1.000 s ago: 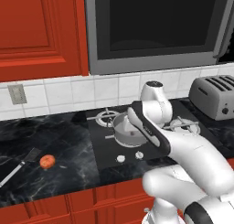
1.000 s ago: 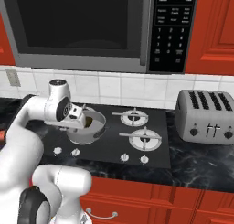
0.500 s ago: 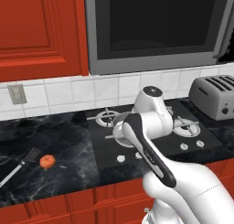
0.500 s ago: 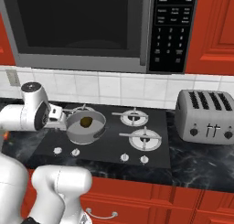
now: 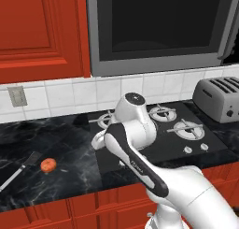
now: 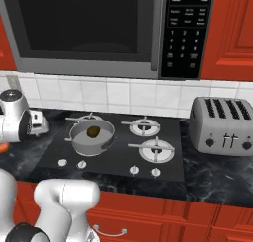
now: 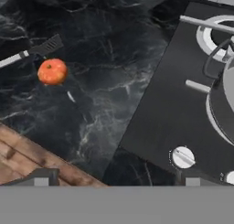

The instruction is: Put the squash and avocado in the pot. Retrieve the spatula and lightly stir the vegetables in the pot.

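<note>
While avocado [image 6: 92,132] sits in pot [image 6: 79,142]: one squash [image 5: 48,165], one spatula [image 5: 21,168].

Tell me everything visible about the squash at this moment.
The squash is a small, round, orange-red lump with a paler sheen on top and a tiny dark stem spot. It sits alone on the black marbled counter, left of the stove, not yet in the pot. The spatula lies just beside it, its dark blade close by, apparently not touching. Nothing grips it.
</note>
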